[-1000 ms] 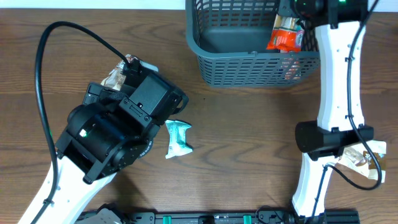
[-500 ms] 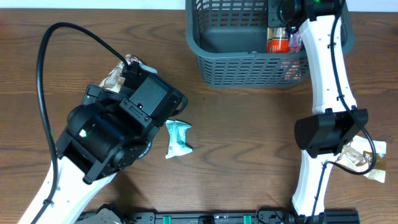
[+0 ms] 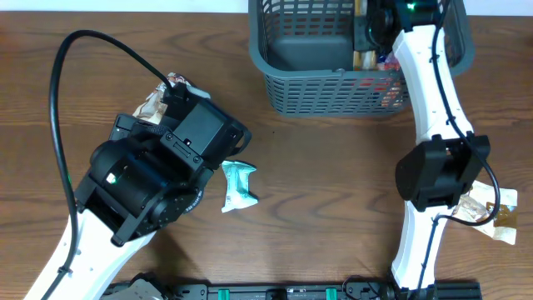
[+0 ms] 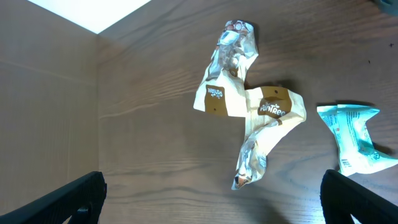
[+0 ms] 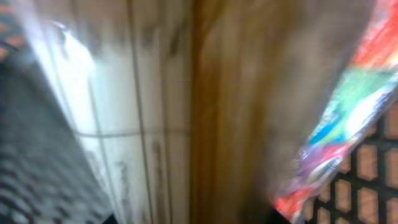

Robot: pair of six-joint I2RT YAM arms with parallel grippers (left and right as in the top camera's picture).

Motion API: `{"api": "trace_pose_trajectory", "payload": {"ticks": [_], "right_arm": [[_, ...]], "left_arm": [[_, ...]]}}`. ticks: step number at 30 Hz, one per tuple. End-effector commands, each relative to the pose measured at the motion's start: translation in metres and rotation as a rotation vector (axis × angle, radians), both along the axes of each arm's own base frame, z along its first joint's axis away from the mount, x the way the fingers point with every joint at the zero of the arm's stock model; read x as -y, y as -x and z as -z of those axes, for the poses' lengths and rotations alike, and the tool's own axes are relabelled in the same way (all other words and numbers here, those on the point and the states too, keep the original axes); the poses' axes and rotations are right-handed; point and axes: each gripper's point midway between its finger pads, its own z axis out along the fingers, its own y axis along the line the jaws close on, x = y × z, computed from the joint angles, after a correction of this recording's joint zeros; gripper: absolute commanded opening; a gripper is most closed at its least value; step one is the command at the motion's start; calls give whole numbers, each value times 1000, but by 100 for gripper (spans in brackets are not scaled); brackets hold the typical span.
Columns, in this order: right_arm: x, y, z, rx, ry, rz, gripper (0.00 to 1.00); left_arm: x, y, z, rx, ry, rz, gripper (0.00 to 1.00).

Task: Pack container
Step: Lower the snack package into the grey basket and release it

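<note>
Container, a large grey-blue basket with lattice sides, stands at the far edge of the desk, right of centre, its top cut off by the overhead frame. The left arm fills much of the near left of the desk, its wrist bent down over the wood. The left jaws stand wide apart and hold nothing. Between and beyond them a crumpled brown-and-silver packet lies on the desk, with a second such packet touching it. The right arm reaches up from the near edge and bends over the container's right half, so the right jaws are down inside it. The wrist view there is a blur of pale wrapper and lattice, and I cannot tell whether they are open or closed. Below that wrist, inside the container, there seems to be a beige packet with a red packet just beside it. A teal packet lies on the desk just right of the left wrist. A pale-brown packet lies at the desk's right edge near the right arm's base.
</note>
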Motion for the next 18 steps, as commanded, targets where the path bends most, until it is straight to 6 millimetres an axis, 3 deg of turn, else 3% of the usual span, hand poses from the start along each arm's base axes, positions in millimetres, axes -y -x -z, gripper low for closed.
{"api": "trace_pose_trajectory", "payload": {"ticks": [1, 6, 12, 16, 18], "right_arm": [[3, -3, -21, 52, -3, 1, 52], [4, -4, -21, 58, -3, 2, 68], [6, -9, -35, 99, -2, -3, 74], [6, -10, -87, 208, -13, -3, 82], [7, -7, -134, 308, -22, 1, 93]], "left_arm": [[-2, 0, -1, 4, 2, -16, 99], [-3, 0, -1, 4, 2, -16, 99], [-3, 0, -1, 4, 2, -16, 99], [-2, 0, -1, 5, 3, -16, 99], [-2, 0, -1, 5, 3, -16, 99]]}}
